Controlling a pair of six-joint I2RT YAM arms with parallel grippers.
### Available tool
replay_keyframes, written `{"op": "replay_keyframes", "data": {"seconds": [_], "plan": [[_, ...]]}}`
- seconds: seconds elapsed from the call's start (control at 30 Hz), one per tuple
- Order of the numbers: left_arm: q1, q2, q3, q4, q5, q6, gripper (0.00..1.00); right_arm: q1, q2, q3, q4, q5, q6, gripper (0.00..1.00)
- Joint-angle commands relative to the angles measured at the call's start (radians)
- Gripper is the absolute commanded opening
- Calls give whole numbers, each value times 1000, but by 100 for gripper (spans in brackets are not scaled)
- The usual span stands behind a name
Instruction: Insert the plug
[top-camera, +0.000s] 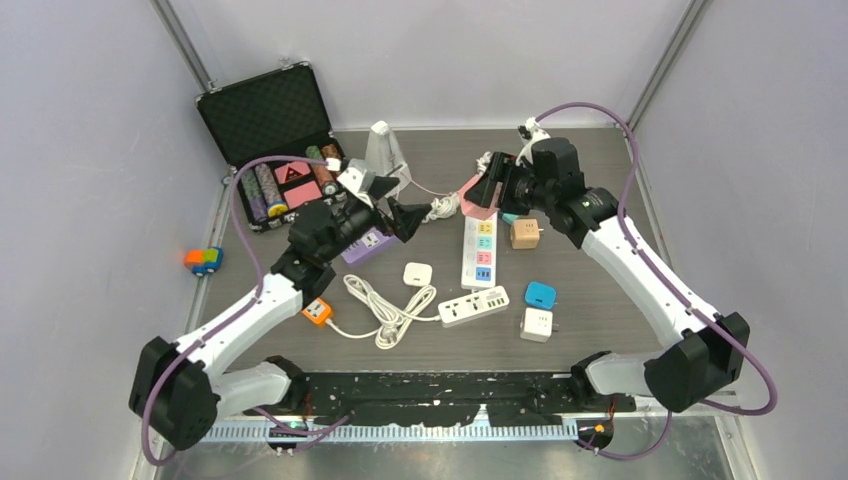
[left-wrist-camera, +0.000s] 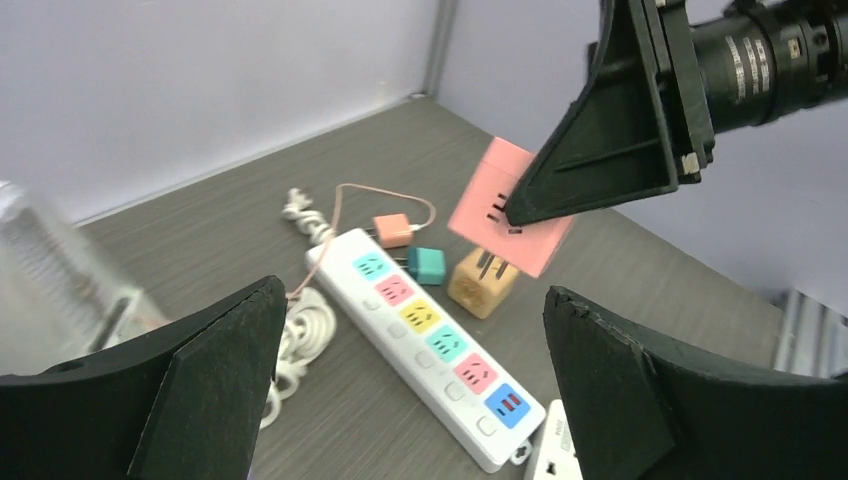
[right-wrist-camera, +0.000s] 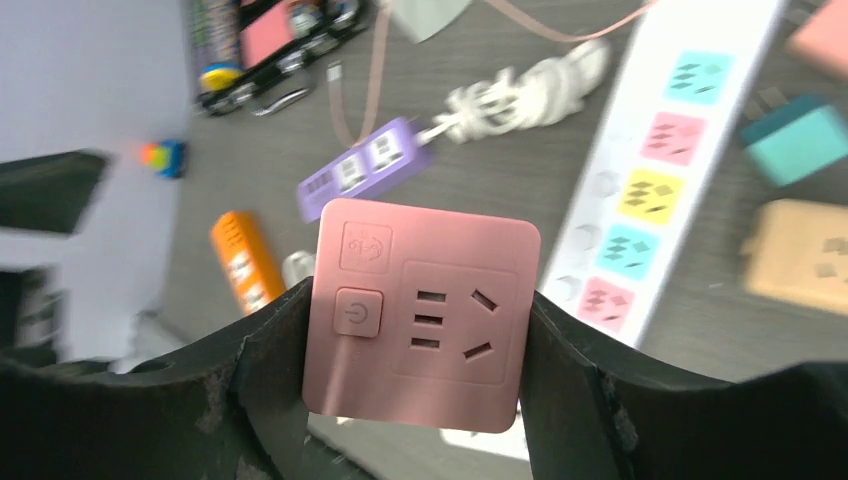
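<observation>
— What is carried by the dark table (top-camera: 590, 320)?
— An open black case (top-camera: 262, 110) is set at ten o'clock. A long white power strip (top-camera: 481, 250) with coloured sockets is laid near the centre, and a tan cube (top-camera: 525, 233) is seen just beside it at three o'clock.
— And nearer the front?
— A short white strip (top-camera: 473, 306), a coiled white cable (top-camera: 385, 310) and an orange adapter (top-camera: 318, 312) are spread from five to eight o'clock. A blue adapter (top-camera: 540, 295) is placed at four.
</observation>
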Motion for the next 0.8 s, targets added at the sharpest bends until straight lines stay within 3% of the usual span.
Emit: {"op": "replay_keyframes", "data": {"seconds": [0.0,0.23,0.5,0.77], "plan": [[5,-81,-16,-199,-219,33,100,-6,64,33,77,250,-135,5],[6,-184,-62,-341,-266,13,100,-12,303,72,213,484,-273,5],[7,-247,-110,-390,-240,-20,100,-40,528,196,260,528,-305,5],[6,-277,-162,-377,-214,-31,100,-71,617,221,321,485,-310,5]]}}
